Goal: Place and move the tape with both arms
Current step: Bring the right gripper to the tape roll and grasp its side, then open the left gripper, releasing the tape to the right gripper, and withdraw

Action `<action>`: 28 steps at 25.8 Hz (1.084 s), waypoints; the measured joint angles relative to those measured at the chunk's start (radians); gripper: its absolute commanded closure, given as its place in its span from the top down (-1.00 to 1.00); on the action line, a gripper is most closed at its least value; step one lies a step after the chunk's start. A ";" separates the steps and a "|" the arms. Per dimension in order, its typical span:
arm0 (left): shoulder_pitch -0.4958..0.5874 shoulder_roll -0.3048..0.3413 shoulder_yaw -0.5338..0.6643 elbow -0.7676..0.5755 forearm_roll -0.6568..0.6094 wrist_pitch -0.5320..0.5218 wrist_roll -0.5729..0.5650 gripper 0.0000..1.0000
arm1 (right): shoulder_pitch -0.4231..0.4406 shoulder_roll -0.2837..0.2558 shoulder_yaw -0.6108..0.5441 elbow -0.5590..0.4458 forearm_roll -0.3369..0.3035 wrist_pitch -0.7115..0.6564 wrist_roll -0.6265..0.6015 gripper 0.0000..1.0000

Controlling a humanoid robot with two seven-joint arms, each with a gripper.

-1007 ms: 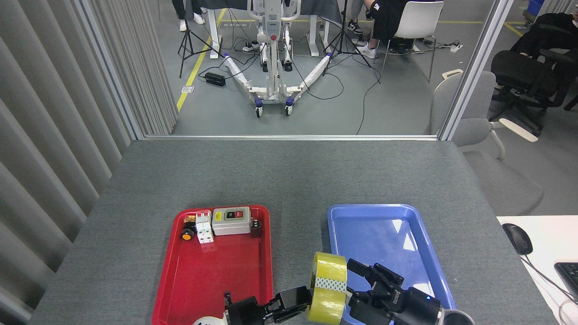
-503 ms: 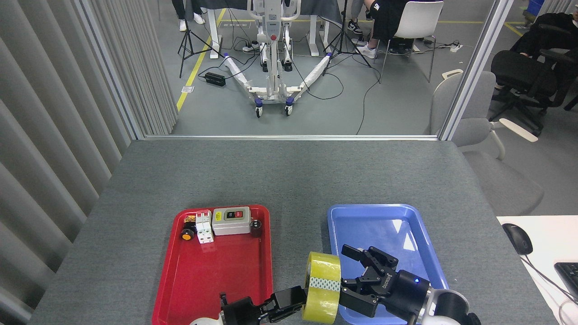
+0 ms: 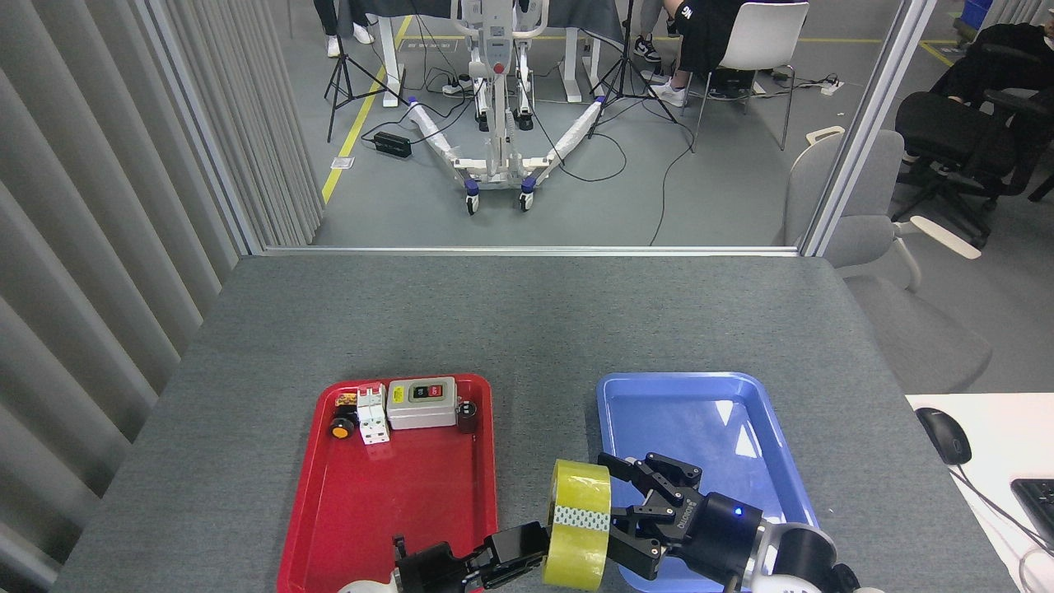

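Observation:
The tape (image 3: 580, 491), a yellow roll with a white patterned strip, stands on edge in the air between the red tray (image 3: 395, 494) and the blue tray (image 3: 700, 416). My left gripper (image 3: 535, 550) comes in from the bottom edge and is shut on the roll's left rim. My right gripper (image 3: 622, 512) reaches in from the lower right over the blue tray's near end. It is open, with its black fingers (image 3: 619, 466) spread above and below the roll's right side. Whether they touch the roll I cannot tell.
At the red tray's far end lie a grey switch box (image 3: 422, 403), a white breaker (image 3: 372, 417) and small parts. A white desk with a mouse (image 3: 944, 435) and keyboard (image 3: 1039, 504) adjoins the table at right. A grey chair (image 3: 865, 214) stands beyond the right corner.
The left gripper has carried the tape slightly left and down. The right gripper has moved left up to the roll, and its open fingers now flank the roll's right side.

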 measured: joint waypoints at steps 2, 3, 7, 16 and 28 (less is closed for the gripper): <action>0.000 0.001 0.005 0.001 0.000 -0.001 -0.002 -1.00 | -0.001 0.000 0.008 0.005 0.000 0.000 0.000 0.07; 0.000 0.002 0.008 0.002 0.000 -0.001 -0.003 -1.00 | -0.001 0.000 0.011 0.006 0.000 0.000 0.000 0.03; 0.000 0.003 0.022 0.002 0.003 -0.001 -0.008 -1.00 | -0.001 0.002 0.021 0.012 -0.001 0.000 0.000 -0.09; 0.001 0.008 0.043 0.005 0.007 -0.001 -0.009 -1.00 | -0.036 0.005 0.051 0.068 -0.002 -0.002 -0.002 -0.15; 0.001 0.008 0.061 0.011 0.008 -0.006 -0.011 -1.00 | -0.060 0.014 0.080 0.096 -0.001 0.003 -0.014 -0.42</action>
